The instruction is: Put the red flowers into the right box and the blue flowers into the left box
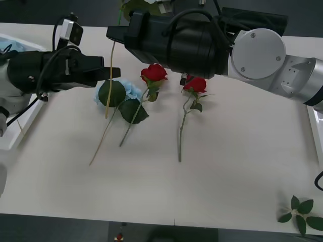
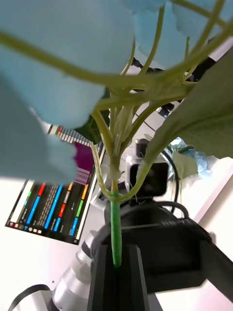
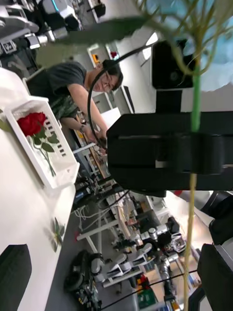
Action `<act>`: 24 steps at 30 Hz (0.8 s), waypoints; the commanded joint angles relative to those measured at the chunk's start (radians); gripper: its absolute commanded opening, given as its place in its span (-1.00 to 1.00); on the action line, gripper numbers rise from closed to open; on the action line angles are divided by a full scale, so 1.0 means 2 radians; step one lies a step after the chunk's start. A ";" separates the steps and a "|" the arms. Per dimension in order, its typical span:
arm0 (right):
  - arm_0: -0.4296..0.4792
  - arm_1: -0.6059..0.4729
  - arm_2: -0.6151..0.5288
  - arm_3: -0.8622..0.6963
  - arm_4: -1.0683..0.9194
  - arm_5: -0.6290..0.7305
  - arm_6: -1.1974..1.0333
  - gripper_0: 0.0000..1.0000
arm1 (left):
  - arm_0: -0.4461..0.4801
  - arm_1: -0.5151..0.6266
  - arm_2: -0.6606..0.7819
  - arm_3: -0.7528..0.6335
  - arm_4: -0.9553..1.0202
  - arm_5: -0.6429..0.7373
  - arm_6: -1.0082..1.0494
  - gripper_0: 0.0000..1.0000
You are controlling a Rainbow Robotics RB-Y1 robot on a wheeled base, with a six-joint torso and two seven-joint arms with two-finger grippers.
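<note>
A: Where is the right hand (image 1: 117,34)?
B: Reaching across the far side of the counter (image 1: 227,166), toward eleven o'clock. Its black fingers (image 2: 114,277) are pressed together on the thin green stem of a blue flower (image 2: 68,63), which hangs in the air with its yellow-green stem (image 1: 110,75) dropping down past the hand.

A: And the left hand (image 1: 108,72)?
B: At nine o'clock, pointing toward that hanging stem, just beside it. In the left wrist view its two fingers (image 3: 14,272) sit spread wide at the corners, holding nothing.

A: What lies on the counter?
B: Another blue flower (image 1: 127,96) just below the hands, its pale petals partly under dark leaves. A red flower (image 1: 154,73) rests right against it, stem running toward seven o'clock. A second red flower (image 1: 195,84) lies apart at the centre, stem pointing to six.

A: The boxes?
B: The left box (image 1: 20,132) shows at nine o'clock, the right box (image 1: 315,132) as a thin white rim at three. The left wrist view shows a red rose (image 3: 33,124) lying in it. A leaf sprig (image 1: 302,212) lies at five o'clock.
</note>
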 commanded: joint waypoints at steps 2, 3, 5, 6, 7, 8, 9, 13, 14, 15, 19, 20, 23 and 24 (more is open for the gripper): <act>-0.015 -0.010 -0.005 -0.009 0.003 -0.004 0.016 -1.00 | -0.031 -0.009 -0.015 -0.011 0.011 0.003 -0.028 1.00; -0.015 -0.010 -0.005 -0.009 0.003 -0.004 0.016 -1.00 | -0.031 -0.010 -0.018 -0.011 0.012 0.004 -0.028 1.00; -0.015 -0.010 -0.005 -0.009 0.003 -0.004 0.016 -1.00 | -0.033 -0.011 -0.027 -0.011 0.020 0.004 -0.028 1.00; -0.015 -0.010 -0.005 -0.009 0.003 -0.004 0.016 -1.00 | -0.033 -0.012 -0.029 -0.010 0.024 0.004 -0.028 1.00; -0.015 -0.010 -0.005 -0.009 0.003 -0.004 0.016 -1.00 | -0.033 -0.013 -0.031 -0.010 0.032 0.006 -0.029 1.00; -0.015 -0.010 -0.005 -0.009 0.003 -0.004 0.016 -1.00 | -0.034 -0.013 -0.032 -0.011 0.035 0.007 -0.029 1.00; -0.015 -0.010 -0.005 -0.009 0.003 -0.004 0.016 -1.00 | -0.035 -0.014 -0.034 -0.011 0.039 0.008 -0.029 1.00; -0.015 -0.010 -0.005 -0.009 0.003 -0.004 0.016 -1.00 | -0.035 -0.015 -0.033 -0.014 0.051 0.015 -0.032 1.00; -0.015 -0.010 -0.005 -0.009 0.003 -0.004 0.016 -1.00 | -0.035 -0.015 -0.033 -0.014 0.051 0.016 -0.032 1.00; -0.015 -0.010 -0.005 -0.009 0.003 -0.004 0.016 -1.00 | -0.035 -0.015 -0.034 -0.014 0.051 0.017 -0.032 1.00; -0.015 -0.010 -0.005 -0.009 0.003 -0.004 0.016 -1.00 | -0.035 -0.016 -0.033 -0.014 0.051 0.021 -0.032 0.61; -0.015 -0.010 -0.005 -0.009 0.003 -0.004 0.016 -1.00 | -0.035 -0.016 -0.033 -0.014 0.051 0.021 -0.032 -0.58; -0.015 -0.010 -0.005 -0.009 0.003 -0.004 0.016 -1.00 | -0.035 -0.016 -0.034 -0.014 0.051 0.018 -0.034 -1.00; -0.015 -0.010 -0.005 -0.009 0.003 -0.004 0.016 -1.00 | -0.035 -0.016 -0.033 -0.014 0.051 0.019 -0.035 -1.00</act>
